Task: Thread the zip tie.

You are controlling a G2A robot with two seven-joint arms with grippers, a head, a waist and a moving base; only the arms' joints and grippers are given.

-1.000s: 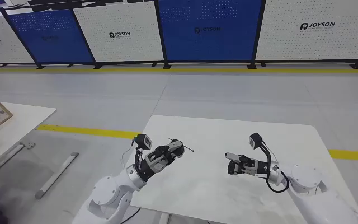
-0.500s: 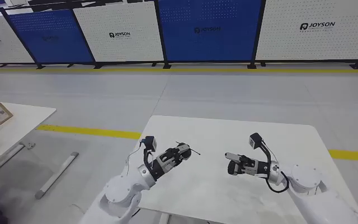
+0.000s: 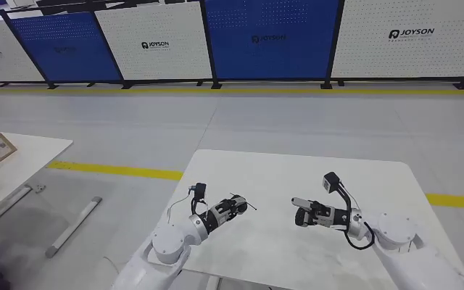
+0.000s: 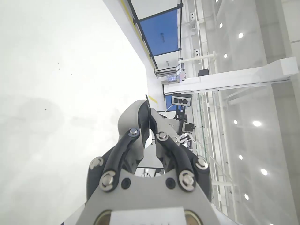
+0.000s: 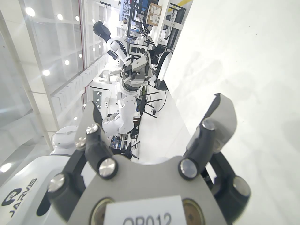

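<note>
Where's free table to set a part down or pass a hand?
The far half of the table, beyond both grippers, is bare. The strip between the left gripper and the right gripper is bare too, but the zip tie sticks into it from the left. It is open close around each gripper.

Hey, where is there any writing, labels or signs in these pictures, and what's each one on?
Logo wordmark: on each white wall panel and the blue panel, top view.
Numbered label: base of the right gripper, cut off by the frame.
White label: base of the left gripper, print cut off.
Posters in the room behind: too small to read.
</note>
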